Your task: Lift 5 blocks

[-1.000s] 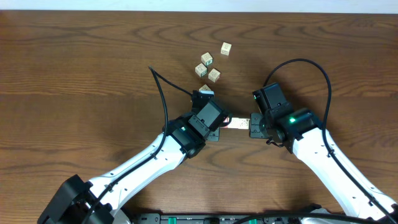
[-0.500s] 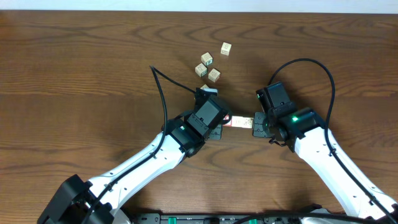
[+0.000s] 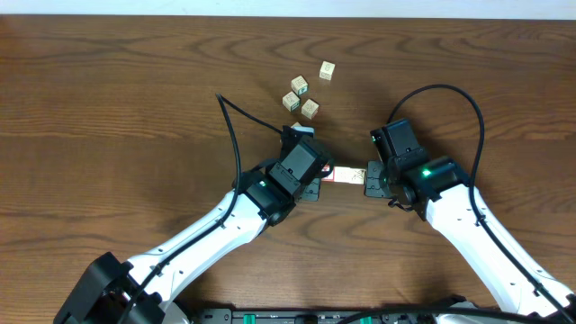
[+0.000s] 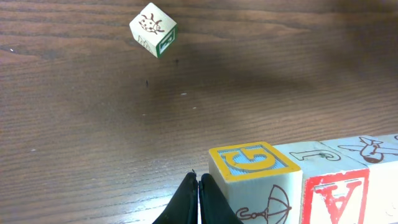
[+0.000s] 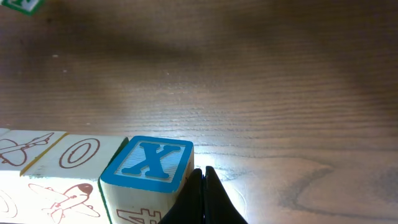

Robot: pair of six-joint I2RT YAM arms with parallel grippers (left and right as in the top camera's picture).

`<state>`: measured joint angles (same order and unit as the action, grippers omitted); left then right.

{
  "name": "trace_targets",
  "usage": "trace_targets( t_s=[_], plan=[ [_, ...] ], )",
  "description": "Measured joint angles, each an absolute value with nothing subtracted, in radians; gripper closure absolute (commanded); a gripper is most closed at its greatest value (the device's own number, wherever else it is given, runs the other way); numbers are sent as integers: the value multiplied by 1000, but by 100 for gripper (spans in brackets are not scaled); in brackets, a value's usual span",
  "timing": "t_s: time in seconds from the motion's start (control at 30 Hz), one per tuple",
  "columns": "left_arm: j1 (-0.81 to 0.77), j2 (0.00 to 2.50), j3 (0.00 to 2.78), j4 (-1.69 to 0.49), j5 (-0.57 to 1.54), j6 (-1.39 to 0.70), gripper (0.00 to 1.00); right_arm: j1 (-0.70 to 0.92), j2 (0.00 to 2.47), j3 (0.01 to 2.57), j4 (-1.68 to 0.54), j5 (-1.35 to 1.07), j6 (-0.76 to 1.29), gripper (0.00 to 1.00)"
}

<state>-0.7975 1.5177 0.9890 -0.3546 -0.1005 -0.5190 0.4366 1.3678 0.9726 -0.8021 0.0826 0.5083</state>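
Note:
A short row of blocks [image 3: 346, 176] lies end to end between my two grippers. My left gripper [image 4: 198, 186] is shut, and the side of its fingers presses the yellow-edged G block [image 4: 252, 163] at the row's left end; a red A block [image 4: 336, 199] follows it. My right gripper [image 5: 202, 180] is shut too, and its fingers lean against the blue-edged X block [image 5: 152, 162] at the right end, beside cream blocks with an O [image 5: 81, 152] and an airplane. Nothing sits between either pair of fingers. The row is off the table.
Several loose pale cubes [image 3: 300, 86] with green or tan prints lie scattered behind the left gripper [image 3: 321, 177]; the nearest one [image 3: 297, 129] is partly hidden by the left arm. One of them [image 4: 153, 29] shows far off in the left wrist view. Dark wood table [image 3: 108, 108] all round.
Both grippers and the row between them have shifted very slightly to the right. Both stay shut.

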Motion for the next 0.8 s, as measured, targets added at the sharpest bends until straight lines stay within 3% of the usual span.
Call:
trace_targets(
  t_s=[0.8],
  plan=[
    [-778, 1518, 988, -348, -124, -517, 93, 431, 1368, 969, -744, 38, 508, 99]
  ],
)
